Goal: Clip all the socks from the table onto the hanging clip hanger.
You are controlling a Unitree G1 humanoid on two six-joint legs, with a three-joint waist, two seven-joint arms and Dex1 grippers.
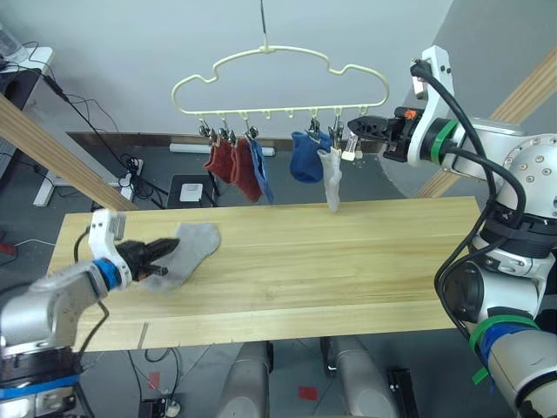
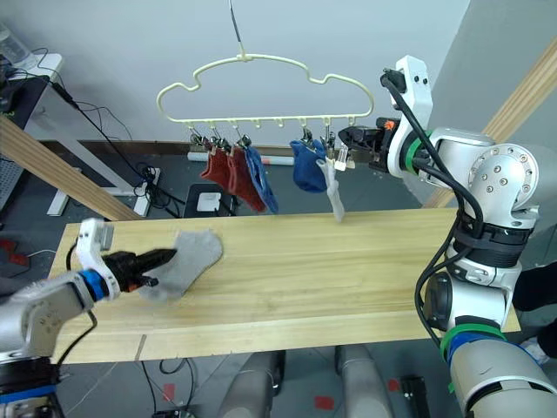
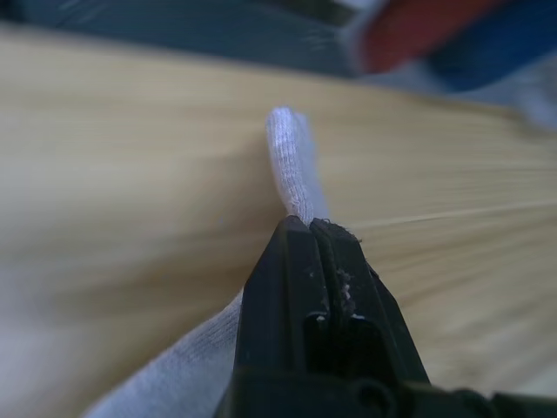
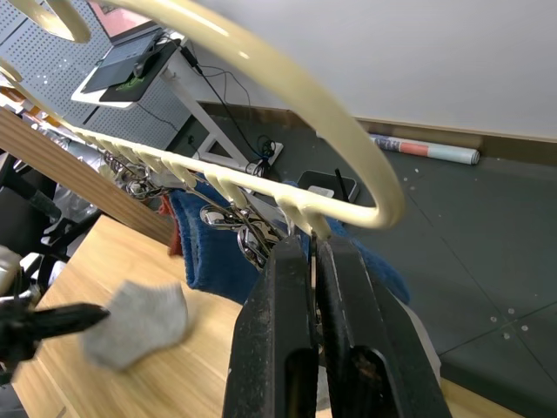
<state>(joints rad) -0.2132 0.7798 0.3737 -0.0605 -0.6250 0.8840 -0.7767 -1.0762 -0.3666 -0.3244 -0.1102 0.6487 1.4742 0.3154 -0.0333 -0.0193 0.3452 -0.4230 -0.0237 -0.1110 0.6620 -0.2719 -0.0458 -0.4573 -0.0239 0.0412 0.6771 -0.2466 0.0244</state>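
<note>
A light grey sock (image 1: 187,252) lies on the left part of the table (image 1: 348,261). My left gripper (image 1: 165,250) is shut on that sock's near edge; the left wrist view shows the knit (image 3: 291,174) pinched between the closed fingers. The cream clip hanger (image 1: 278,54) hangs above the table's far edge. From its clips hang two rust red socks (image 1: 235,165), two blue socks (image 1: 306,157) and one grey sock (image 1: 332,178). My right gripper (image 1: 353,127) is at the hanger's right end, shut on a metal clip under the bar (image 4: 348,148).
Slanted wooden poles rise at the left (image 1: 52,148) and right (image 1: 526,91). Cables and a power strip (image 1: 126,178) lie on the floor behind the table. A desk (image 1: 26,70) stands at the far left.
</note>
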